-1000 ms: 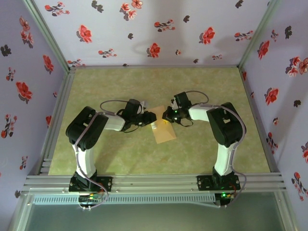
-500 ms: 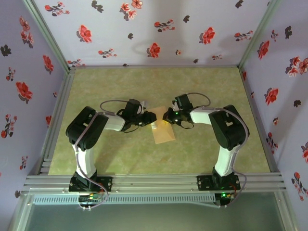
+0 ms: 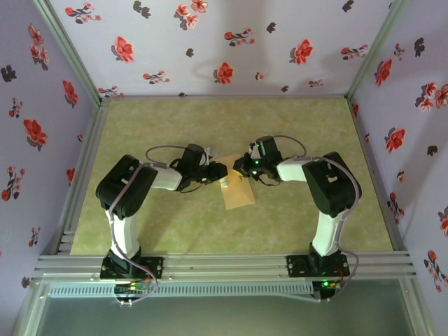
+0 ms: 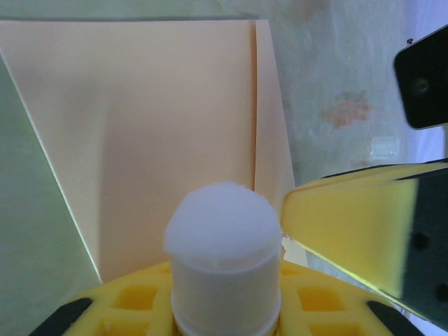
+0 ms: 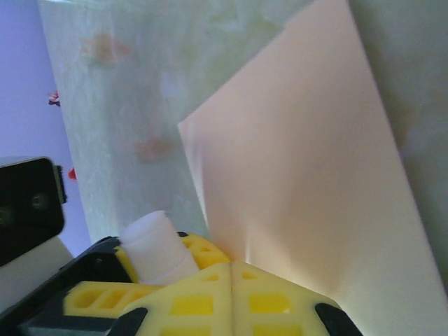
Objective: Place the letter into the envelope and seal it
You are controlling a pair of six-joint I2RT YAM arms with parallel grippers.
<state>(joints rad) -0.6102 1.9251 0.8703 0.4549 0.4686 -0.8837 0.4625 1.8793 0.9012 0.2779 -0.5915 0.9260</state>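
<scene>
Your left gripper (image 3: 212, 171) has not moved. It is clamped on the stick (image 4: 222, 252), whose white tip points at the envelope's far end. The envelope (image 3: 238, 196) lies flat on the table (image 3: 175, 224) where it was, between the two grippers. The change is on the right: your right gripper (image 3: 242, 168), fingers pressed together and empty, has edged left to the envelope's edge, close by the stick. I cannot tell if it touches the paper. I judge it is moving upward, with sealing not yet done.

The tan envelope (image 3: 238, 194) lies flat on the green table (image 3: 175, 224) (slightly skewed), plain face up.
</scene>
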